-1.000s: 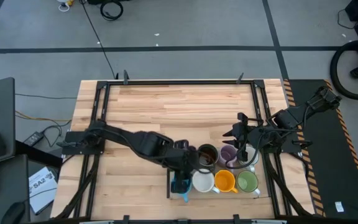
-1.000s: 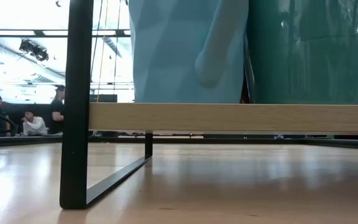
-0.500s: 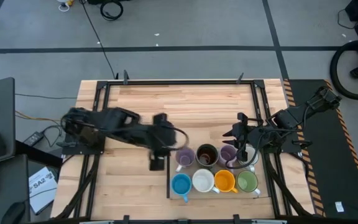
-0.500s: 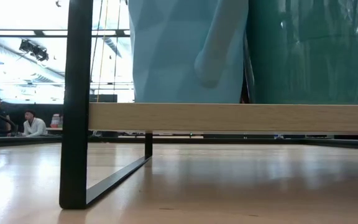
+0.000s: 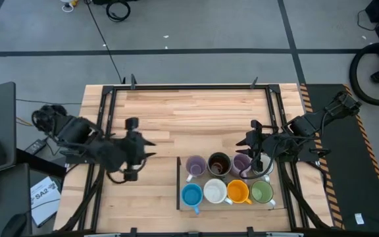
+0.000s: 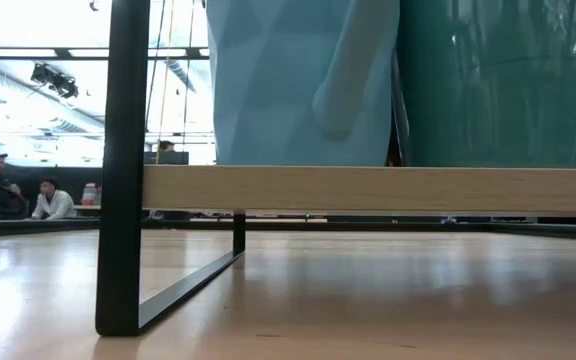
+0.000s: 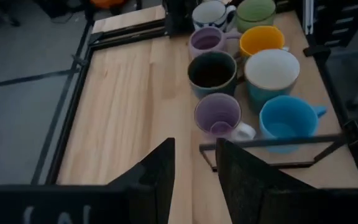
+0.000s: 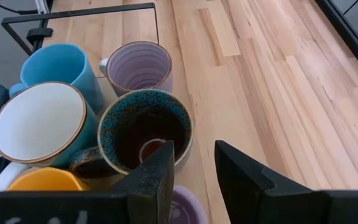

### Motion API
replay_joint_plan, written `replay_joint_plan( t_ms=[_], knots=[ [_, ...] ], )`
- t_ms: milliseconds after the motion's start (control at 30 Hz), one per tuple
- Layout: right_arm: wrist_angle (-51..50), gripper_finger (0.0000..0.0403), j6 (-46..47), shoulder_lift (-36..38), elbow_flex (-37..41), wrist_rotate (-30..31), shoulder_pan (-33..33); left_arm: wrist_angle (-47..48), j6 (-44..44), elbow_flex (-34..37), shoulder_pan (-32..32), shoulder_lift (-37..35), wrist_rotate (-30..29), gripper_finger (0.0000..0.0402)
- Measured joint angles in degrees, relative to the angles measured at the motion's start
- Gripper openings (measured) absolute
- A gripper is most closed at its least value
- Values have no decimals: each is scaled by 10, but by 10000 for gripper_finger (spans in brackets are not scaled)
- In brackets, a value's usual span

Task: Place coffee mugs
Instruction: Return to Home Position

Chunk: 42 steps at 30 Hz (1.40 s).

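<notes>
Eight mugs stand upright in two rows on a low wooden stand with a black frame (image 5: 178,183) near the table's near edge. The far row holds a purple mug (image 5: 195,165), the dark teal mug with brown inside (image 5: 219,164), a second purple mug (image 5: 241,162) and a white-rimmed mug (image 5: 264,170) partly under my right arm. The near row holds bright blue (image 5: 191,195), white-inside teal (image 5: 214,191), orange (image 5: 237,191) and green (image 5: 262,191). My left gripper (image 5: 142,149) is open, left of the stand. My right gripper (image 5: 250,146) hangs open over the far row.
The low view shows the bright blue mug (image 6: 298,80) and a teal mug (image 6: 498,80) on the stand's wooden board (image 6: 368,188), with its black leg (image 6: 123,170) beside. Black rails (image 5: 104,131) run along the table's sides. People sit in the room behind.
My left gripper has drawn away from the bright blue mug at the stand's near left corner, moving toward the table's left and far edges. The blue mug has stayed in its place on the stand.
</notes>
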State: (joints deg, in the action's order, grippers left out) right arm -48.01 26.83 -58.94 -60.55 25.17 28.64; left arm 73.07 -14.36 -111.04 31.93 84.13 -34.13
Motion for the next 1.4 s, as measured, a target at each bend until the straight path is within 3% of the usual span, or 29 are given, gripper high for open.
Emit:
replay_joint_plan(
  t_ms=[200, 333, 567, 767, 1200, 1400],
  knots=[
    [0, 122, 0, 0, 0, 0, 0, -238, 4, 333, 33, -184, -16, 123],
    [0, 122, 0, 0, 0, 1, 0, -421, 52, 537, 27, -309, -9, 123],
    [0, 122, -26, 0, 0, 7, 0, -632, 137, 778, -60, -469, 106, 123],
    [23, 122, -45, 0, 0, 19, 0, -638, 141, 873, -144, -581, 191, 123],
    [113, 122, -89, 16, 0, 17, 0, -620, 200, 1004, -214, -836, 204, 123],
    [132, 122, -92, 68, 0, 5, 0, -595, 202, 1013, -234, -835, 241, 123]
  ],
)
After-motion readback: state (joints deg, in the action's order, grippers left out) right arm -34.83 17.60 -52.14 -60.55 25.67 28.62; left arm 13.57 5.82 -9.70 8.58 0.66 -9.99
